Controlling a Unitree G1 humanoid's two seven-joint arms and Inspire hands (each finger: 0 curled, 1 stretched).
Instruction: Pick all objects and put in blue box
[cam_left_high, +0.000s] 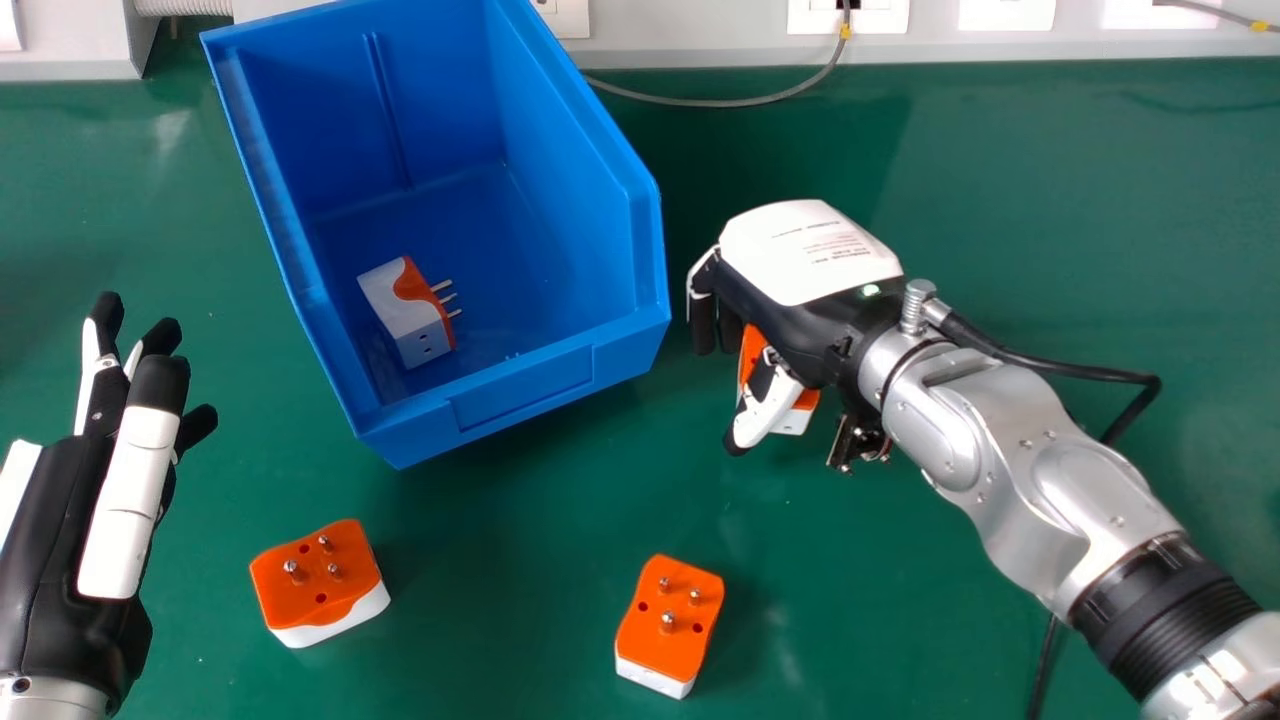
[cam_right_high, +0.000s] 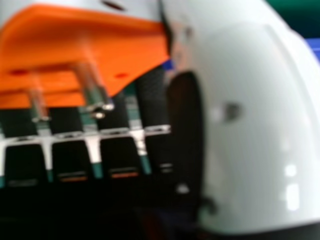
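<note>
My right hand (cam_left_high: 800, 290) is just right of the blue box (cam_left_high: 520, 390), its fingers curled round an orange and white plug adapter (cam_left_high: 752, 352) that is partly hidden beneath the palm. In the right hand view that adapter (cam_right_high: 60, 45) shows its metal pins, beside the thumb of my right hand (cam_right_high: 260, 125). One white and orange adapter (cam_left_high: 405, 310) lies inside the box. Two more rest pins up on the table, one adapter (cam_left_high: 315, 580) below the box and another adapter (cam_left_high: 670, 625) farther right. At the left edge my left hand (cam_left_high: 125, 490) is open and holds nothing.
The green table (cam_left_high: 500, 600) runs back to a pale ledge with white sockets (cam_left_high: 848, 16). A grey cable (cam_left_high: 720, 102) curves behind the box's right side. A black cable (cam_left_high: 1090, 374) loops from my right wrist along the forearm.
</note>
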